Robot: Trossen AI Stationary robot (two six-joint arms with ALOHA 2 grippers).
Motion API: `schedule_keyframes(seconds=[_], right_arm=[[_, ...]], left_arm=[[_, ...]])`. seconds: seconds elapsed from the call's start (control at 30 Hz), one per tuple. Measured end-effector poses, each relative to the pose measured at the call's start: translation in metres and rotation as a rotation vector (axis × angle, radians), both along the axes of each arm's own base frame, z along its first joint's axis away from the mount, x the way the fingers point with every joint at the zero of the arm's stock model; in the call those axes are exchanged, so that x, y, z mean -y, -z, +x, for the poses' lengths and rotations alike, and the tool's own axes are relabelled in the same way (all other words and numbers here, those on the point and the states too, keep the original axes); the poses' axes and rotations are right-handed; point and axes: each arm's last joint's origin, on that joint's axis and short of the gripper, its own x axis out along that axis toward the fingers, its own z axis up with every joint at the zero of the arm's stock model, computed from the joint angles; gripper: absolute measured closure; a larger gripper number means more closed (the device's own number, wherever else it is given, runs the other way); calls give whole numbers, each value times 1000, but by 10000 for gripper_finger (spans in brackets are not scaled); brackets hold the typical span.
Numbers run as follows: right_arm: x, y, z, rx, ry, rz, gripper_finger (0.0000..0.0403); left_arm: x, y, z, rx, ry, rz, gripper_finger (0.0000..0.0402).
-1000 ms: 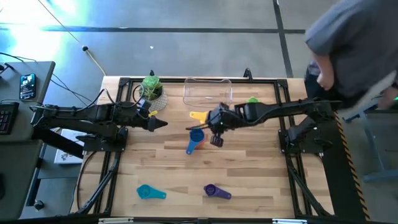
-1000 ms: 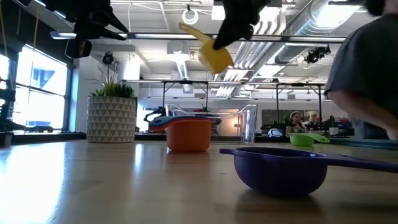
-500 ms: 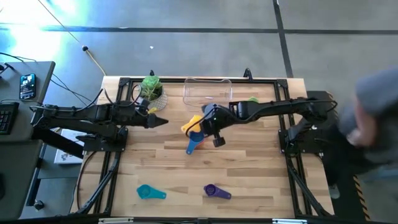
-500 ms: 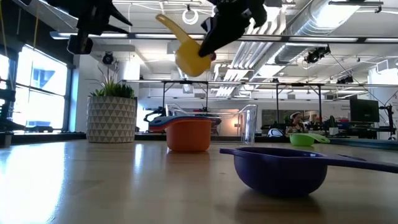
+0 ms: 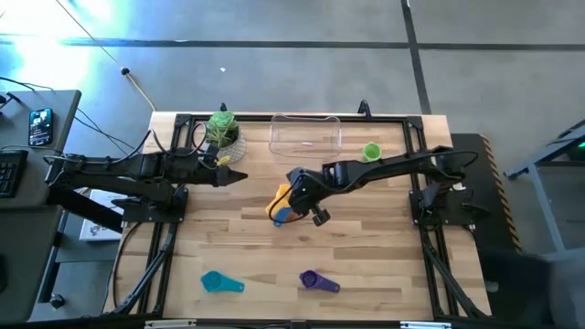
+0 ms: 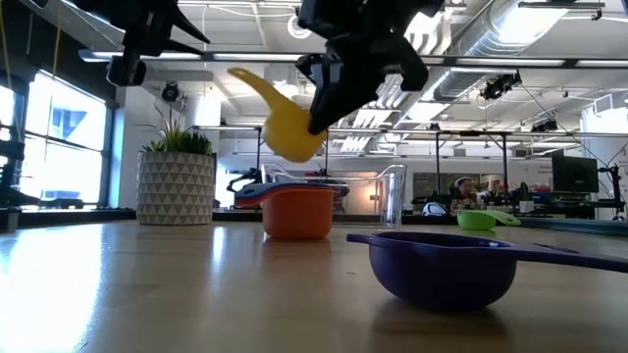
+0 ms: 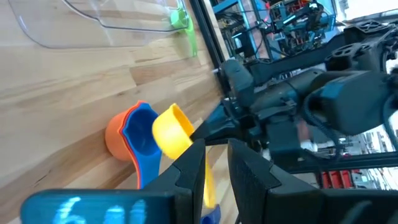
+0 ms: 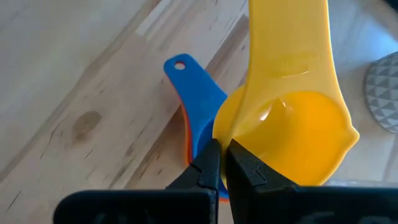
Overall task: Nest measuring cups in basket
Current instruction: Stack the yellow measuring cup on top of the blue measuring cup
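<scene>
My right gripper hangs over the table's middle, shut on the yellow cup. Just below it, the blue cup sits nested in the orange cup, which stands on the table. The green cup lies right of the clear basket at the far edge. The teal cup and the purple cup lie near the near edge. The red cup is out of view. My left gripper waits slightly open beside the plant pot. My right gripper pinches the yellow cup by the side wall of its bowl, one finger inside the bowl and one outside. The cup is lifted clear and tilted, with its handle slanting upward, above the blue cup's handle.
A white pot with a green plant stands at the far left, close to my left gripper. A black frame runs along the table's edges. Bare wood lies between the cup stack and the two cups near the near edge.
My right gripper has carried the yellow cup toward the table's left and near edge and downward, from beside the basket to just above the nested blue and orange cups, tipping the cup on the way. A person at the right has moved out of view.
</scene>
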Motion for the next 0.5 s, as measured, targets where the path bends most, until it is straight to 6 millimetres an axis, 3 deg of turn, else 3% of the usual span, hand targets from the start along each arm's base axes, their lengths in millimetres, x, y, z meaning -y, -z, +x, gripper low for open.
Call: schedule_keyframes(seconds=[0.27,0.5], right_arm=[[2,22,6,-72,23,-80,403],[3,28,4,-119,30,-94,403]], left_arm=[[0,0,0,-2,-1,1,342],[0,0,0,-5,2,7,342]])
